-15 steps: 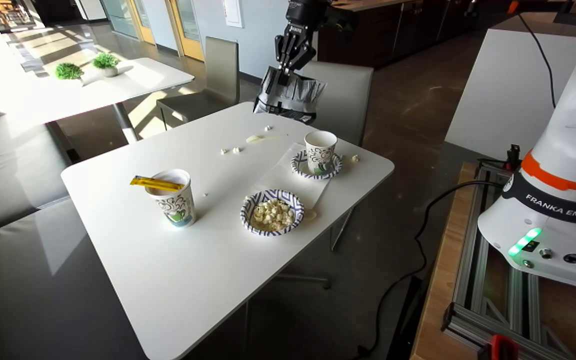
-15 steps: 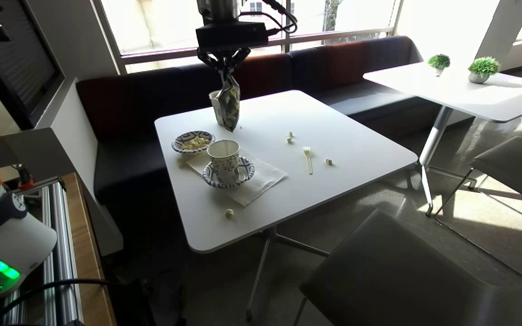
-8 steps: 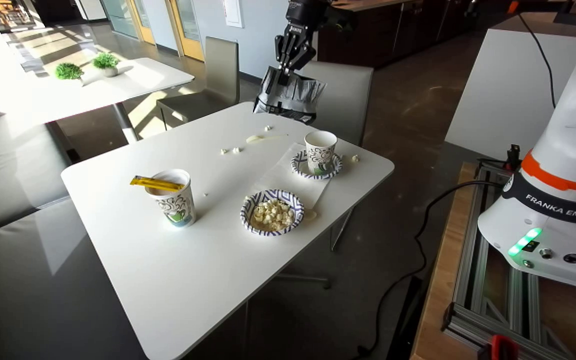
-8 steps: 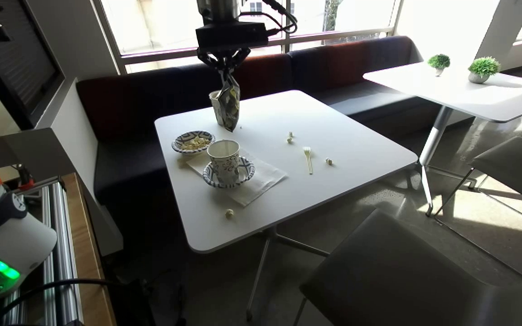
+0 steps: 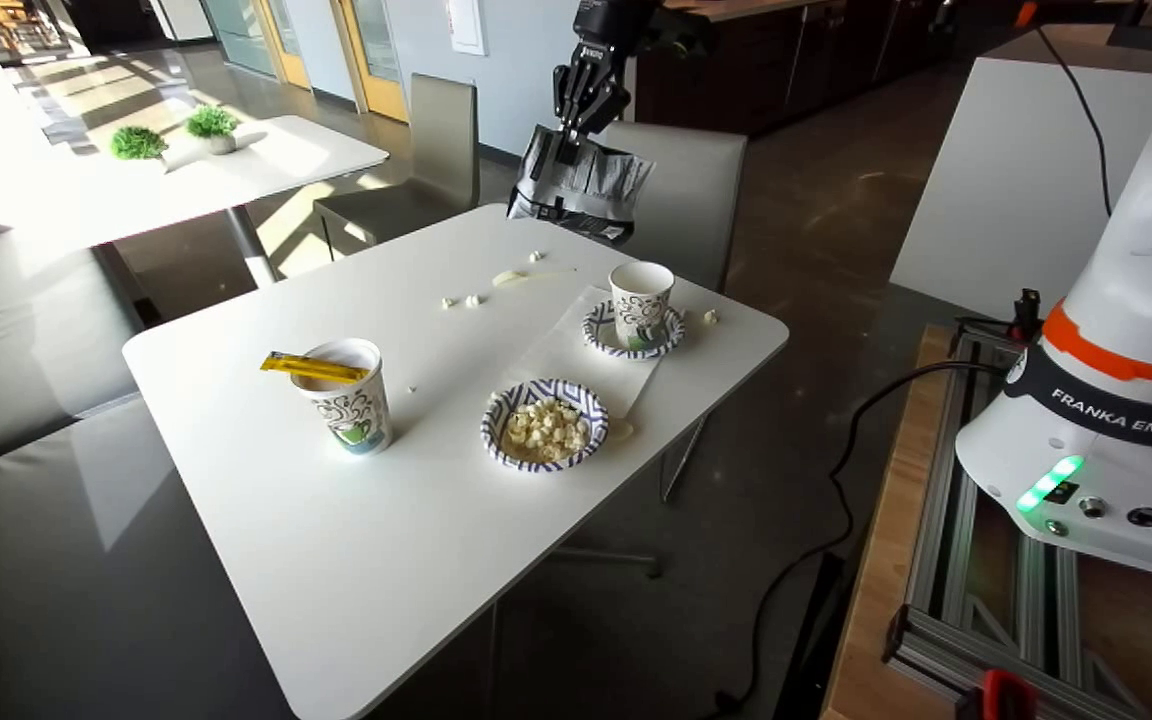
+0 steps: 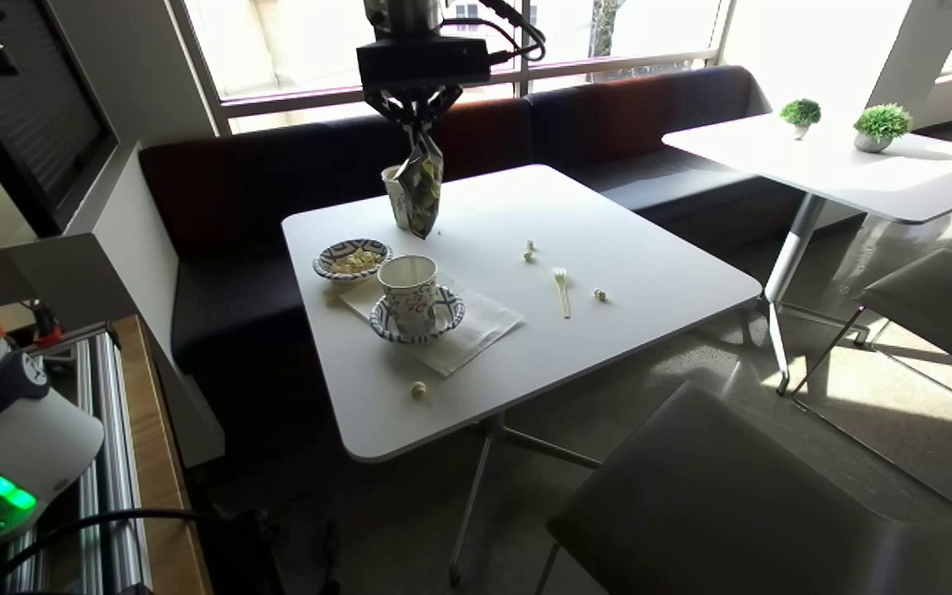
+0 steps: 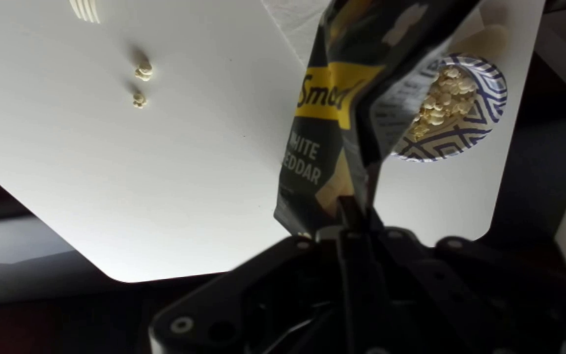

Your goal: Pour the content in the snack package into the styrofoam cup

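Toward the left edge of the desk (image 5: 416, 540), in an exterior view, a patterned cup (image 5: 348, 412) is standing, a yellow packet (image 5: 311, 367) lying across its rim. Beside the near-right edge a paper bowl (image 5: 551, 388) is holding popcorn (image 5: 546, 430). The pincer (image 5: 568, 152), jaws narrow, is pinching the snack package (image 5: 593, 190) near its upper edge, dangling it above the desk, seen across the far-right edge. Toward the right corner a matching cup (image 5: 641, 300) is standing in a second bowl (image 5: 671, 341).

Black end effector (image 5: 568, 150) pointing down, pinched tight, white arm base (image 5: 1101, 475), green light strip (image 5: 1050, 484) glowing
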Robot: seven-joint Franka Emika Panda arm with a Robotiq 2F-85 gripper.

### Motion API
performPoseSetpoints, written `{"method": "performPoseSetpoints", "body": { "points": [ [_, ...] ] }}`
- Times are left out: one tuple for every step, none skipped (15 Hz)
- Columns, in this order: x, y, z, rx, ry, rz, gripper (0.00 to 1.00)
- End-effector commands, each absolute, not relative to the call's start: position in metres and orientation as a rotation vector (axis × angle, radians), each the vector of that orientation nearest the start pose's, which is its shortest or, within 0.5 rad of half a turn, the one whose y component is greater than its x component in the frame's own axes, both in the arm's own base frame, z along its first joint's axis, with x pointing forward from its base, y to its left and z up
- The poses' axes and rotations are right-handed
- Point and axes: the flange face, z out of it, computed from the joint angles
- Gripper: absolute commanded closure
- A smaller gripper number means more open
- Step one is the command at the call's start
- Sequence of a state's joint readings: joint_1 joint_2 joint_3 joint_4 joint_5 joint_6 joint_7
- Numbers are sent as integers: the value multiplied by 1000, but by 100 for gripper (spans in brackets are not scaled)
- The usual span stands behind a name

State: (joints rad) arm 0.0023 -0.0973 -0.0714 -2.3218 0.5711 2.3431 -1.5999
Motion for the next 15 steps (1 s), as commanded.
{"method": "performPoseSetpoints", "body": {
  "points": [
    [507, -42, 401, -2415, -1449, -534, 100],
    [505, -46, 403, -2398, -1425, -522, 100],
    [503, -51, 404, -2382, -1398, -503, 100],
    [500, -56, 405, -2356, -1375, -471, 100],
    [497, -61, 406, -2312, -1365, -465, 100],
    [495, -65, 407, -2282, -1353, -474, 100],
    [494, -68, 407, -2244, -1338, -482, 100],
    [492, -71, 405, -2213, -1313, -484, 100],
    [491, -73, 404, -2183, -1296, -494, 100],
    [489, -75, 400, -2160, -1276, -514, 100],
    [489, -76, 397, -2144, -1260, -535, 100],
    [490, -76, 394, -2130, -1253, -566, 100],
    [492, -78, 389, -2126, -1252, -603, 100],
    [495, -78, 386, -2118, -1248, -630, 100],
    [499, -81, 382, -2115, -1251, -659, 100]
  ]
}}
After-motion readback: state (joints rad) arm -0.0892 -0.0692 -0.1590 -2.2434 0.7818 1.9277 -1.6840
